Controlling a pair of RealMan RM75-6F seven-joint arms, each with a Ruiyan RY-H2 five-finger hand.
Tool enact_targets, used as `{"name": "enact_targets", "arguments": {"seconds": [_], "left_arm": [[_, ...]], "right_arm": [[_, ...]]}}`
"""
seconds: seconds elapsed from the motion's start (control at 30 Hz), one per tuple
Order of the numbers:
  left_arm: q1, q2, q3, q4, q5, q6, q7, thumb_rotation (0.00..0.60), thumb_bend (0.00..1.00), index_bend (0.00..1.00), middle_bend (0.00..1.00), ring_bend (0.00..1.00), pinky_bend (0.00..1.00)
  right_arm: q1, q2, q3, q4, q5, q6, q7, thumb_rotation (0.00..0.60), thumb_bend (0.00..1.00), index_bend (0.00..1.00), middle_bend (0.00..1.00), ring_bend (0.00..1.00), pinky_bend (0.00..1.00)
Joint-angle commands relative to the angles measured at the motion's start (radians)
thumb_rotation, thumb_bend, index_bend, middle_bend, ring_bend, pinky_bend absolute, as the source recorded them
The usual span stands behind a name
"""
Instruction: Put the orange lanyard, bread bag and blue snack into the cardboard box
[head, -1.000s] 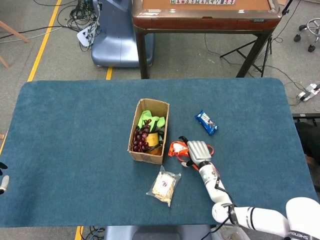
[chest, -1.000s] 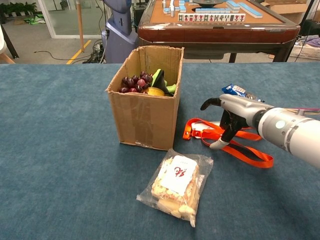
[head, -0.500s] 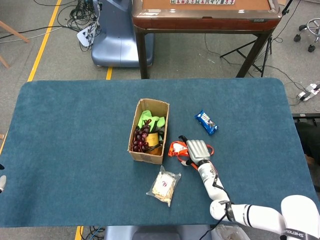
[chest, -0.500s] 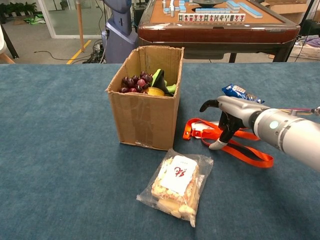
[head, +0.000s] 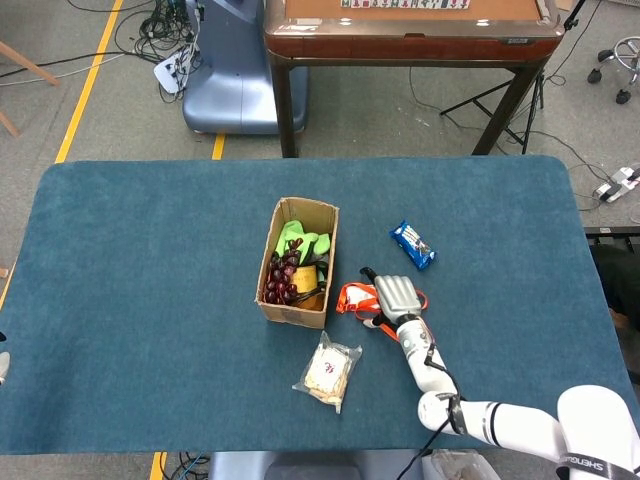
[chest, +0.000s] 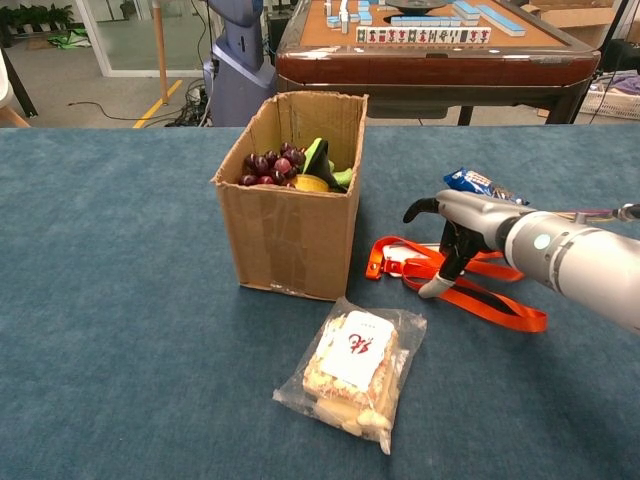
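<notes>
Orange lanyard (chest: 455, 283) lies flat on the worktop (chest: 120, 300) just right of the cardboard box (chest: 295, 215); my right hand (chest: 462, 235) sits over it, fingers curled down, one fingertip touching the strap, index finger stuck out toward the box. Not gripping it yet, as far as I can tell. My read: pinch where the strap bunches near the badge, lift high so the tail clears the box wall. Bread bag (chest: 352, 370) in front, blue snack (chest: 478, 183) behind. Left hand barely in frame, state unclear.
</notes>
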Motion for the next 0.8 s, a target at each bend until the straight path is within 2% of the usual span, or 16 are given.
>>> {"name": "enact_targets", "arguments": {"seconds": [0.03, 0.53, 0.8], "left_arm": [[0.000, 0.001, 0.000, -0.001, -0.001, -0.001, -0.001, 0.600, 0.35, 0.47, 0.55, 0.38, 0.60], [0.002, 0.006, 0.000, -0.005, -0.001, -0.004, -0.006, 0.600, 0.35, 0.47, 0.55, 0.38, 0.60], [0.002, 0.006, 0.000, -0.006, -0.001, -0.004, -0.005, 0.600, 0.35, 0.47, 0.55, 0.38, 0.60]], "right_arm": [[0.007, 0.003, 0.003, 0.005, 0.012, -0.008, -0.002, 0.600, 0.00, 0.17, 1.00, 1.00, 1.00], [0.037, 0.003, 0.005, 0.033, 0.050, -0.017, -0.011, 0.600, 0.01, 0.18, 1.00, 1.00, 1.00], [0.050, 0.002, 0.007, 0.049, 0.067, -0.026, -0.012, 0.600, 0.16, 0.21, 1.00, 1.00, 1.00]]}}
